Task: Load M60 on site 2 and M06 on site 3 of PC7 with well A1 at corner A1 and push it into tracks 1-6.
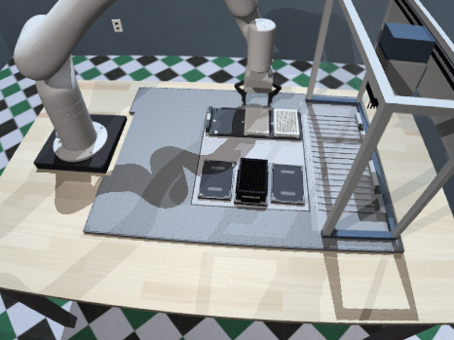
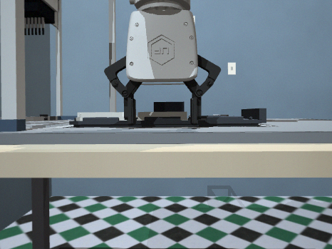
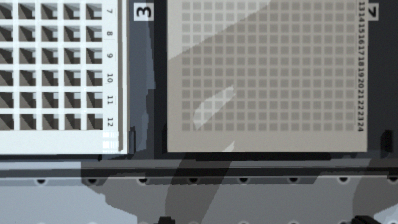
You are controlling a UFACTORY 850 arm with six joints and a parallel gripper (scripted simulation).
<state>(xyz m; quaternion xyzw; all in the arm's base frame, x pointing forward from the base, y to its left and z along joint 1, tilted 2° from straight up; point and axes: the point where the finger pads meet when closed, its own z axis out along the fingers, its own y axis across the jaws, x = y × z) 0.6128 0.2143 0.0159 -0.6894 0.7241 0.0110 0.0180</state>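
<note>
The plate carrier PC7 (image 1: 253,122) lies on the apron in front of the rails, its handle (image 1: 208,120) at the left. The tan 384-well plate M60 (image 1: 256,121) lies on site 2 and the white 96-well plate M06 (image 1: 285,122) on site 3. Site 1 (image 1: 227,121) is bare. My gripper (image 1: 257,103) is open, with its fingers low behind the carrier's back edge, clear of M60 (image 2: 162,115). The wrist view shows M60 (image 3: 265,75) and M06 (image 3: 60,75) flat, each side of the "3" label (image 3: 143,11). The black deep-well block M09 (image 1: 252,180) sits in nest S2.
Nests S1 (image 1: 216,179) and S3 (image 1: 288,183) hold no plate. The loading rails (image 1: 341,166) lie to the right under the instrument's tall frame (image 1: 385,102). The arm's base (image 1: 78,141) stands at the left on the table.
</note>
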